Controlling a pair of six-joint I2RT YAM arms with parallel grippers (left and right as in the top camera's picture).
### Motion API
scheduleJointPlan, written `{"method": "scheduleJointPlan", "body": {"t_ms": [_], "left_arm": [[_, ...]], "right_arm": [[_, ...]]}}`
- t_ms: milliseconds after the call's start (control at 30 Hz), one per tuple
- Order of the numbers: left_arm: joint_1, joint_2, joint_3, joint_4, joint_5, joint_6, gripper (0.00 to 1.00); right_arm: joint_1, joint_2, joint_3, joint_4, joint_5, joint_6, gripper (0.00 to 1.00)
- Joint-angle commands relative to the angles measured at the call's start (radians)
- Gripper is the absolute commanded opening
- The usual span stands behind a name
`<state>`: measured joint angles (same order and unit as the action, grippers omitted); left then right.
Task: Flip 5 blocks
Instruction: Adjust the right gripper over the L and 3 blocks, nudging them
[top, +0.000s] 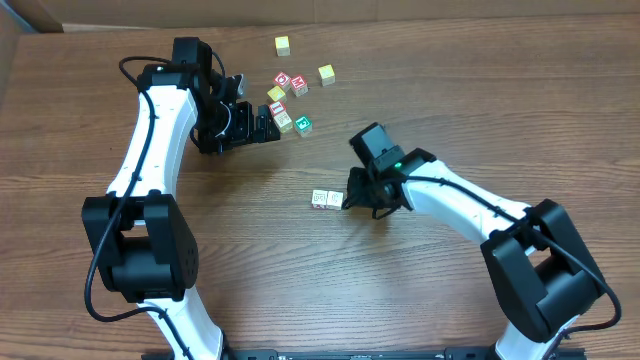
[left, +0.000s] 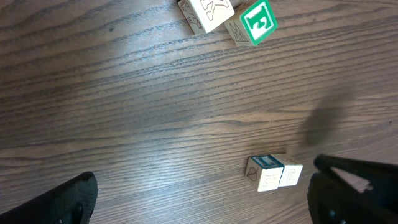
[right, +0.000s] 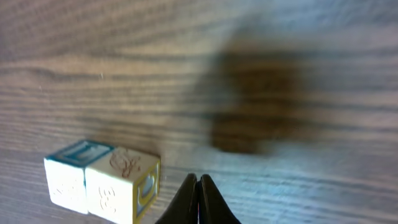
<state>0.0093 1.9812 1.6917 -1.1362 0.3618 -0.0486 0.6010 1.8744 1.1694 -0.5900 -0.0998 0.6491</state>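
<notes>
Two pale blocks (top: 319, 198) (top: 334, 199) sit side by side mid-table. In the right wrist view one has a blue top (right: 69, 168), and the other (right: 121, 186) has a yellow-framed side. My right gripper (top: 347, 201) (right: 199, 198) is shut and empty, its tip just right of that pair. A red-and-white block (top: 278, 108), a pale block (top: 285, 120) (left: 208, 12) and a green-faced block (top: 303, 125) (left: 252, 22) lie in the far cluster. My left gripper (top: 270, 122) (left: 202, 190) hangs open beside them with nothing in it.
Yellow cubes (top: 283, 44) (top: 326, 73) (top: 277, 94) and two red-faced cubes (top: 283, 80) (top: 299, 87) lie behind the cluster. The left arm (top: 160, 120) reaches in from the left, and the right arm (top: 460, 205) comes from the lower right. The table is wood-grain (top: 420, 90).
</notes>
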Motion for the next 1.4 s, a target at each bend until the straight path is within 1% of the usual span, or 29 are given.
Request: {"method": "scheduleJointPlan", "body": {"t_ms": [0,1367], "left_arm": [[0.008,0.008,0.024,0.000,-0.007,0.012,1.00],[0.008,0.008,0.024,0.000,-0.007,0.012,1.00]], "right_arm": [[0.028,-0.030,-0.013,0.016,-0.006,0.029,0.05],[0.040,-0.029,-0.045,0.128,-0.018,0.029,0.05]]}}
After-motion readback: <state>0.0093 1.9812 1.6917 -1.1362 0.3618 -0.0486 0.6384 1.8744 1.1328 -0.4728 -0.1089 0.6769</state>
